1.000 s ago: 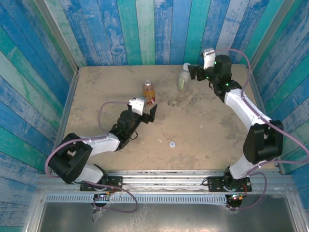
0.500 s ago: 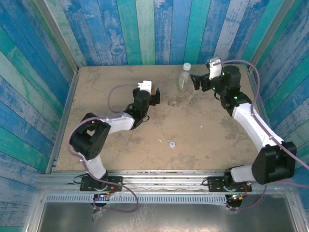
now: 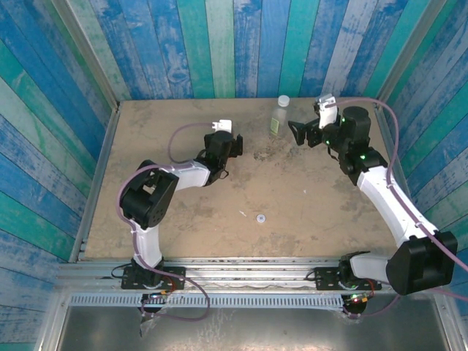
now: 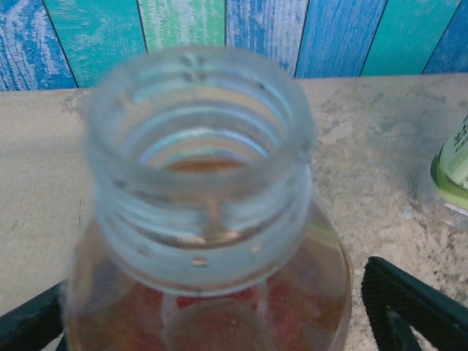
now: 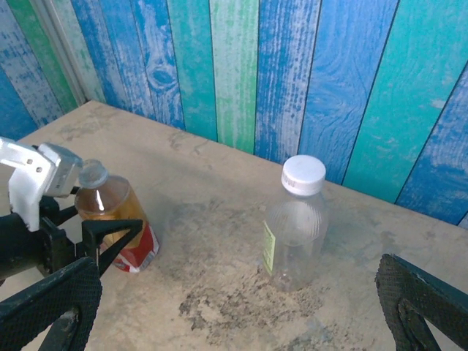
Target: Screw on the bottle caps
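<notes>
- Amber liquid fills the small clear plastic bottle with the reddish label (image 4: 201, 183). It stands upright between the wide-spread jaws of the left claw (image 4: 219, 314), its threaded neck bare. A gap shows at the right-hand finger, so nothing is pinched yet.
- Close squarely on the body, low down, so the bottle neither tips nor spins under a twist.
- The loose round white plastic cap (image 3: 260, 218) lies well behind that claw, toward the arm bases.
- The right claw (image 5: 234, 307) gapes fully and is empty. The pale green-labelled clear bottle (image 5: 292, 234), with a white screw cap (image 5: 303, 175) on its neck, stands just ahead of it.
- That claw is best placed to fetch the loose cap, held flat by its rim.
</notes>
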